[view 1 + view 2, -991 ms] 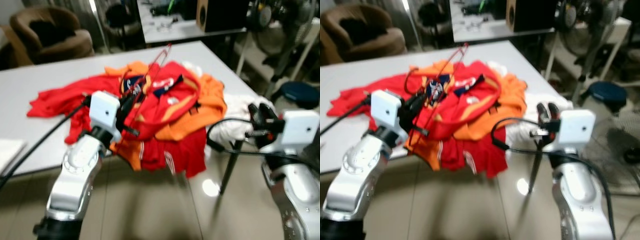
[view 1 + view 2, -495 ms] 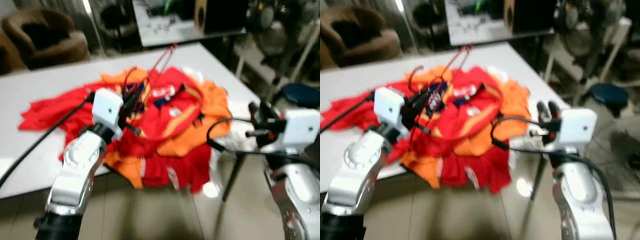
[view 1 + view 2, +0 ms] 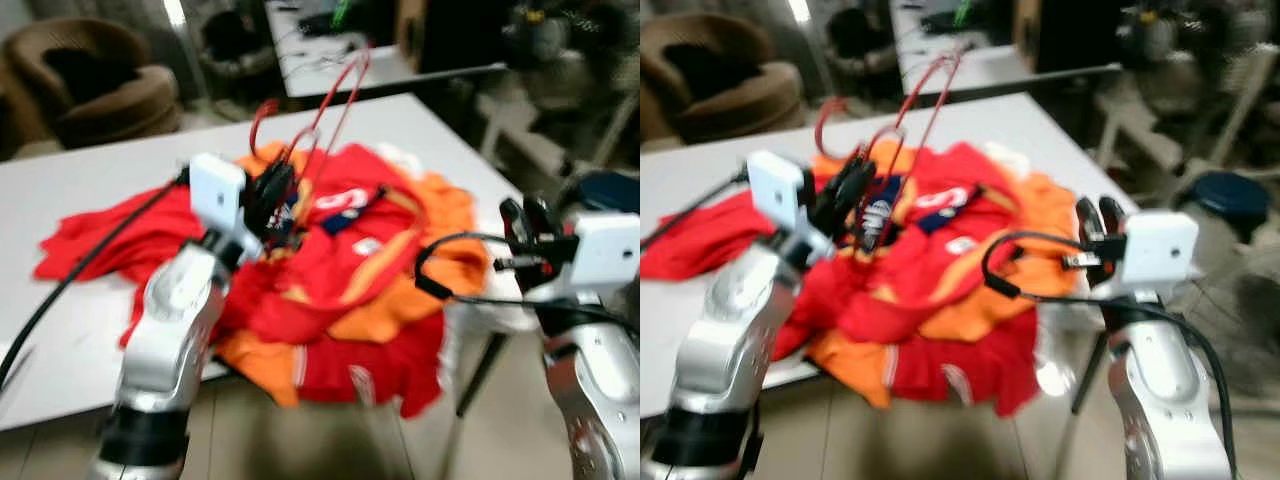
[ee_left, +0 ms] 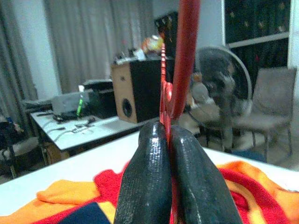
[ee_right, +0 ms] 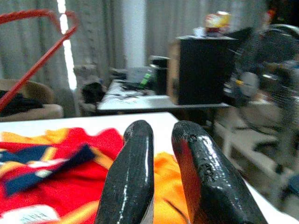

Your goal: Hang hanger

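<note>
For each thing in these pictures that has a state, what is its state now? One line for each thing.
Left hand: shut on the hanger.
Right hand: open, holding nothing, beside the table's edge.
Hanger: red, lifted above the clothes, tilted.
Clothes: red and orange, in a crumpled pile, partly hanging over the table edge.
Table: white, bearing the clothes.

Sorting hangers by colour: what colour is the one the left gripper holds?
Red. The hanger, pinched by the left gripper, shows best in the left wrist view.
</note>
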Motion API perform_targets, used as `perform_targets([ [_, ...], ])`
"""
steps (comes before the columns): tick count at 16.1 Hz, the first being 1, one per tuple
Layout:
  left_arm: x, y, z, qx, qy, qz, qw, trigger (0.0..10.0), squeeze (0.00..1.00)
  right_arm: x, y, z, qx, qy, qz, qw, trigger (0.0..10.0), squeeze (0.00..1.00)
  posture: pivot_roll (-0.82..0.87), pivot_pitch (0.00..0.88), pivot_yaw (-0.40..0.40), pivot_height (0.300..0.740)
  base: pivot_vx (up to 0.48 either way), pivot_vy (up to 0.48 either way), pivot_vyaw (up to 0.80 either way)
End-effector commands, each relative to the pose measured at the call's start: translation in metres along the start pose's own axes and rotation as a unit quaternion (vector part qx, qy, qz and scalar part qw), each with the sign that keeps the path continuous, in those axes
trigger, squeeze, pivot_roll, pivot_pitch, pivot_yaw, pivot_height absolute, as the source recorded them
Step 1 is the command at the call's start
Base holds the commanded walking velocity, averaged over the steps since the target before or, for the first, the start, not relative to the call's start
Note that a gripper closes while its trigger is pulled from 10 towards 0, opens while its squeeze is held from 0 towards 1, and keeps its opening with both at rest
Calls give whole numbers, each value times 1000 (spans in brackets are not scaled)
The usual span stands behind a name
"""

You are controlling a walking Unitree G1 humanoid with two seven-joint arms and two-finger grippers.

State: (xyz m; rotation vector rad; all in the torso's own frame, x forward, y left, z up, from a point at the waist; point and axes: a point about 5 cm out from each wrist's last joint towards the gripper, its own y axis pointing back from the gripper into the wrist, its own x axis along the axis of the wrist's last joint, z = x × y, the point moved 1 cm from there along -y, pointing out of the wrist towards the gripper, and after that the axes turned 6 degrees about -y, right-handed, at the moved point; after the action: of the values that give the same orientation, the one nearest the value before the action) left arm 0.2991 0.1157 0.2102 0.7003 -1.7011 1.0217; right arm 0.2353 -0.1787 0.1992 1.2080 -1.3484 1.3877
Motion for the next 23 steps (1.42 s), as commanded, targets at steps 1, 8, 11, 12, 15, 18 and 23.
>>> perform_targets([
  [1, -8, -1, -9, 30, 27, -10, 999, 10000, 0, -1, -4, -10, 40, -2, 3, 999, 10000, 0, -236, 0, 72, 740, 0, 0, 0],
  [8, 1, -12, -16, 45, 59, 16, 997, 10000, 0, -6, -18, -17, 196, 33, -61, 978, 10000, 0, -233, 0, 96, 740, 0, 0, 0],
  [11, 14, -11, -27, 11, -8, 13, 1000, 10000, 0, -15, -1, -21, 357, 67, -165, 917, 10000, 0, -236, 4, 116, 740, 0, 0, 0],
  [12, 19, -11, -31, -7, -26, 8, 1000, 10000, 0, -17, 5, -22, 386, 77, -189, 900, 10000, 0, -234, 7, 115, 740, 0, 0, 0],
  [15, 25, -1, -39, -106, -100, -42, 988, 10000, 0, -19, -11, -38, 423, 94, -168, 886, 10000, 0, -222, 10, 113, 740, 0, 0, 0],
  [18, 18, 13, -42, -109, -111, -72, 985, 10000, 0, -15, -25, -49, 459, 81, -154, 871, 10000, 1000, -202, 16, 87, 740, 0, 0, 0],
  [23, 17, 30, -44, -130, -105, -106, 980, 10000, 0, -17, -30, -50, 531, 76, -202, 819, 10000, 1000, -182, 21, 53, 740, 0, 0, 0],
])
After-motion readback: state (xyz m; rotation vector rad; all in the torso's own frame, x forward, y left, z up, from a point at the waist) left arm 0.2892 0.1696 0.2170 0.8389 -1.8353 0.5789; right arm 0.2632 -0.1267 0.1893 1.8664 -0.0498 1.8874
